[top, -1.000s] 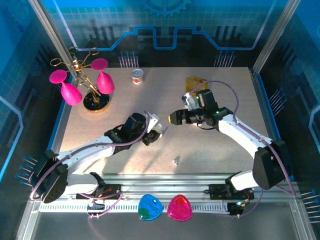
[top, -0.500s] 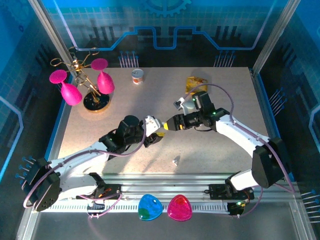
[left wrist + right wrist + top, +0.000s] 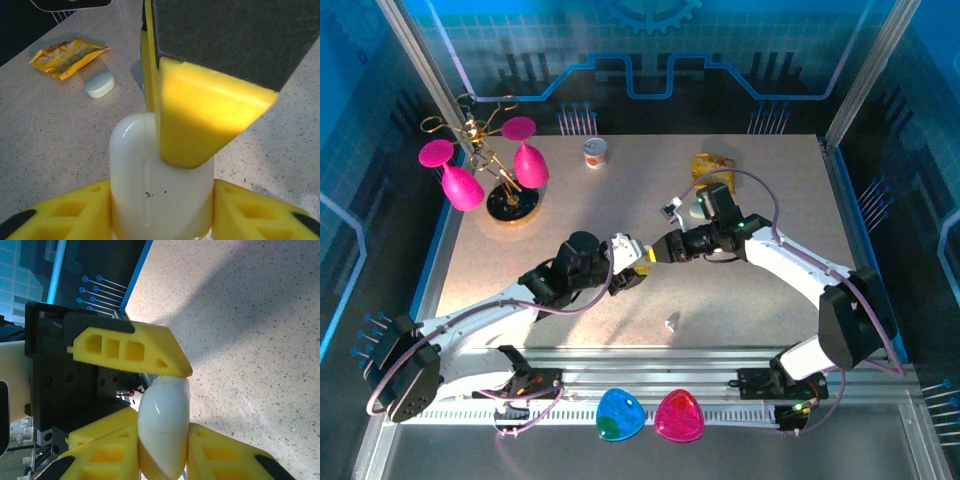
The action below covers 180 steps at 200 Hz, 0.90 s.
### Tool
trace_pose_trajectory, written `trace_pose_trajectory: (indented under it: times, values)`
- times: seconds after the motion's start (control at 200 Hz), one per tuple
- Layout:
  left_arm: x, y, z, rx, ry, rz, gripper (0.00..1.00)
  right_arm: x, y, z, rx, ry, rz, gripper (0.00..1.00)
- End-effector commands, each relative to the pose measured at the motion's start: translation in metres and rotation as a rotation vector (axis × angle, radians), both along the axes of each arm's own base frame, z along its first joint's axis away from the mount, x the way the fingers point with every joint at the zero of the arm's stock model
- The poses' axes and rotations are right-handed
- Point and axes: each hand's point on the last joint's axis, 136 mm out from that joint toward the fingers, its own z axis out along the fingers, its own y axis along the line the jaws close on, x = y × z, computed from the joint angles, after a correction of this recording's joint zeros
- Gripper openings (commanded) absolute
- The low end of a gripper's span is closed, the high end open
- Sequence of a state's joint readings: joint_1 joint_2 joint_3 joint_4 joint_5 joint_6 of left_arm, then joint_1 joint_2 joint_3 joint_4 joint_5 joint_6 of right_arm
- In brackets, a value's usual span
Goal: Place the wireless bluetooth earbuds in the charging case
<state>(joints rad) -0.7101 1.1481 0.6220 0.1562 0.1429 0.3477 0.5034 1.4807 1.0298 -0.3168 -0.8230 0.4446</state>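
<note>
A white pebble-shaped charging case (image 3: 155,185) is pinched from two sides above the middle of the table. My left gripper (image 3: 162,202) is shut on its lower body, a yellow finger (image 3: 55,215) against each flank. My right gripper (image 3: 163,440) is shut on the same case (image 3: 165,415), coming in from the opposite side. In the top view the left gripper (image 3: 632,268) and the right gripper (image 3: 658,248) meet tip to tip. The case's lid looks closed. One tiny white earbud (image 3: 671,321) lies on the table near the front edge.
A pale-green case (image 3: 100,83) and a yellow snack packet (image 3: 67,52) lie behind the right arm. Pink glasses on a gold stand (image 3: 485,170) are at the back left, with a small can (image 3: 596,152) at the back. Blue (image 3: 620,415) and pink (image 3: 679,416) pieces sit on the front rail.
The right arm has swung left to the left gripper and its jaws have closed on the white case. The left arm rose slightly and keeps its hold.
</note>
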Motion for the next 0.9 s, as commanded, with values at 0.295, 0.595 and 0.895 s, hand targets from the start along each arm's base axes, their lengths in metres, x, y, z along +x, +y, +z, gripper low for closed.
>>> trace_pose_trajectory:
  times: [0.295, 0.595, 0.895]
  values:
    - [-0.001, -0.008, 0.050, -0.373, 0.077, 0.005, 0.99, 0.032, -0.034, 0.060, 0.079, -0.419, -0.172, 0.14]
    - [-0.017, -0.006, 0.109, -0.756, 0.138, -0.154, 0.98, 0.011, -0.052, 0.134, 0.354, -0.701, -0.213, 0.14]
    - [-0.038, -0.020, 0.139, -0.894, 0.146, -0.386, 0.80, -0.012, -0.045, 0.165, 0.590, -0.739, -0.106, 0.13]
